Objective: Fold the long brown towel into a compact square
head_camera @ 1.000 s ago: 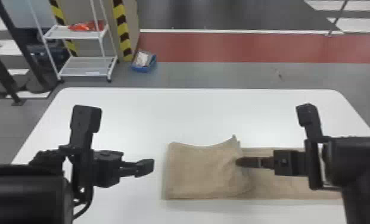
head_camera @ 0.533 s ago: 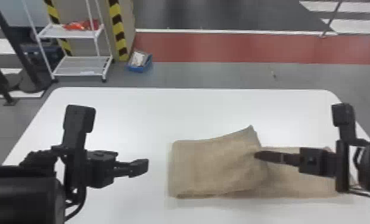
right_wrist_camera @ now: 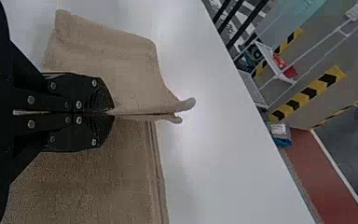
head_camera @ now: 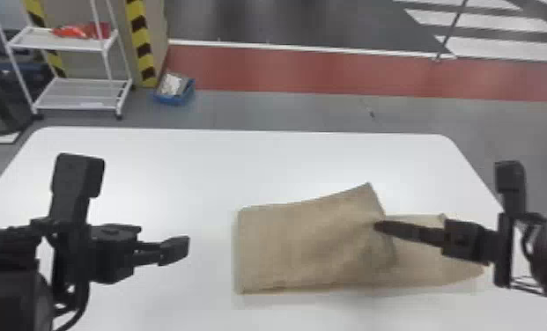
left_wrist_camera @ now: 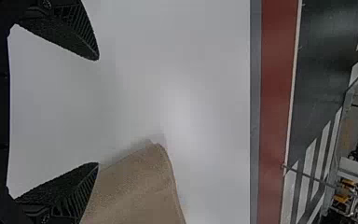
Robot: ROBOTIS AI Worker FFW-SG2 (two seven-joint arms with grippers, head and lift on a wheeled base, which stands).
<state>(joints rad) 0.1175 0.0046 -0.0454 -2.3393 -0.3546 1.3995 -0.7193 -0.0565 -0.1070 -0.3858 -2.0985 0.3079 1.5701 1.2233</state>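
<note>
Towel [head_camera: 303,246] pinched in the right end effector [head_camera: 378,226], pointing left; left end effector [head_camera: 179,251], spread wide, points right!

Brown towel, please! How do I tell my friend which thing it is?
Look for the big white table. On it, to the right of the left gripper, lies the brown towel, pinched by the right gripper. It's the thin cloth partly folded over itself, while both grippers are chunky and black.

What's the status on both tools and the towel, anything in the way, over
Right tool shut on towel. Left tool open, empty. Towel part-folded, not yet square. No obstruction seen at towel.
</note>
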